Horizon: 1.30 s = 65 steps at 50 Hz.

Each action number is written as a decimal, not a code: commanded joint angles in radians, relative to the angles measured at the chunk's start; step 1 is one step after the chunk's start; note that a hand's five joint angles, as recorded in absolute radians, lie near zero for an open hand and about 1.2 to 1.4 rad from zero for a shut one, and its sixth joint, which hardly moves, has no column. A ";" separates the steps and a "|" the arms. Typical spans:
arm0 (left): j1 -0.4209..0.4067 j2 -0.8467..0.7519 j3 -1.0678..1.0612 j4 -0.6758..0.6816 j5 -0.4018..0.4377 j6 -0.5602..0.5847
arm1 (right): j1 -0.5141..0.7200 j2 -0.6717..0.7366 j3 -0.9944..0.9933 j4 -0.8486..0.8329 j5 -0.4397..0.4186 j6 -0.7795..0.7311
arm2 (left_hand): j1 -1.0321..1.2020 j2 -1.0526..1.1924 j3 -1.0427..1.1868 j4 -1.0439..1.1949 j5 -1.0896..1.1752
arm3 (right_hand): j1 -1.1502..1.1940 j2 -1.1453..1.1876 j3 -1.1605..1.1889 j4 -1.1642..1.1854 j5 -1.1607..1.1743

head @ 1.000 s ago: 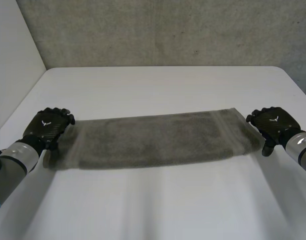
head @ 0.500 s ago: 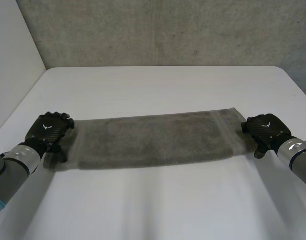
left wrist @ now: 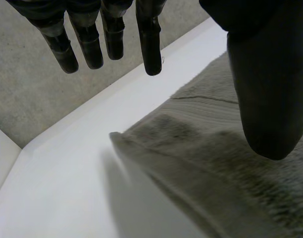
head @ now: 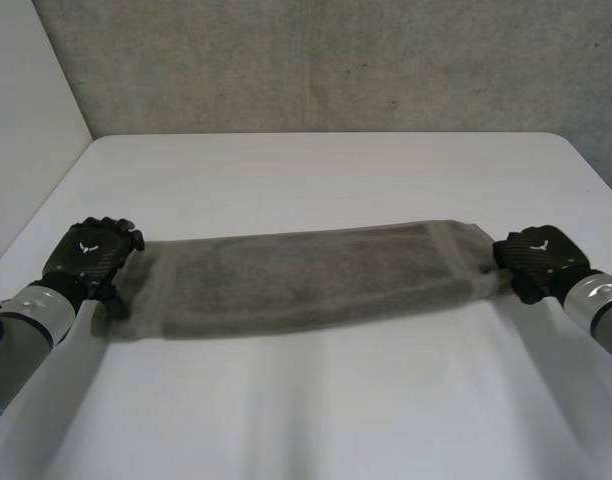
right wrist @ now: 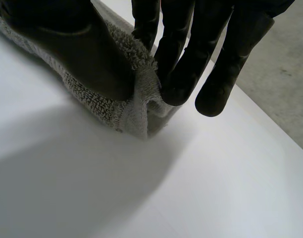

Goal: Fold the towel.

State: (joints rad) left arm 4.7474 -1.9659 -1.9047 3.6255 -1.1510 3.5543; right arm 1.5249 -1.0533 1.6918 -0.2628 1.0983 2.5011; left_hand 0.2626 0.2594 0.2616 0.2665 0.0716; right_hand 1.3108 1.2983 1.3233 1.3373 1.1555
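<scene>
A grey-brown towel point(head: 306, 275), folded into a long strip, lies across the white table point(head: 316, 170). My left hand point(head: 89, 256) is at the towel's left end. In the left wrist view its fingers point(left wrist: 150, 44) are straight and spread above the towel point(left wrist: 230, 163), the thumb point(left wrist: 268, 84) over the cloth, nothing gripped. My right hand point(head: 538, 259) is at the towel's right end. In the right wrist view its thumb point(right wrist: 87, 54) and fingers point(right wrist: 183, 79) pinch the towel's edge point(right wrist: 136, 106), which is bunched up between them.
A grey wall point(head: 336, 60) runs behind the table's far edge. A lighter panel point(head: 26, 110) stands at the left. Bare white table lies in front of and beyond the towel.
My right hand has shut on the towel's right end, which is now bunched and drawn slightly up. My left hand has stayed at the left end with fingers straight.
</scene>
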 commanded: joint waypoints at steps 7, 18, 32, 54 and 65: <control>-0.020 0.096 -0.019 -0.011 0.002 -0.080 | -0.302 -0.080 -0.059 0.128 -0.118 -0.092 | -0.049 -0.046 -0.048 -0.053 -0.033 | 0.085 0.098 0.073 0.059 0.066; -0.067 0.202 0.028 -0.025 0.007 -0.222 | -0.290 -0.094 -0.245 0.370 -0.098 -0.225 | -0.052 -0.049 -0.051 -0.056 -0.036 | 0.085 0.098 0.073 0.059 0.066; -0.210 0.223 0.154 -0.038 -0.033 -0.299 | 0.583 -0.073 -0.397 0.298 0.257 -0.048 | -0.052 -0.049 -0.051 -0.056 -0.036 | 0.085 0.098 0.073 0.059 0.066; -0.267 0.124 0.176 -0.036 -0.119 -0.356 | 0.916 0.248 -0.627 0.257 0.410 0.019 | -0.052 -0.049 -0.051 -0.056 -0.036 | -1.136 -1.124 -1.149 -1.163 -1.155; -0.317 0.111 0.168 -0.036 -0.119 -0.357 | 0.710 0.032 -0.475 0.336 0.371 0.190 | -0.046 -0.043 -0.045 -0.050 -0.030 | -1.136 -1.124 -1.149 -1.163 -1.155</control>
State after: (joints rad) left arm 4.4705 -1.8513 -1.7291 3.5896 -1.2703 3.1959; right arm 2.3445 -0.9075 1.1214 0.0471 1.4934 2.6113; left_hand 0.2626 0.2594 0.2616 0.2665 0.0693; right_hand 0.2379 0.2462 0.2500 0.2600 0.0606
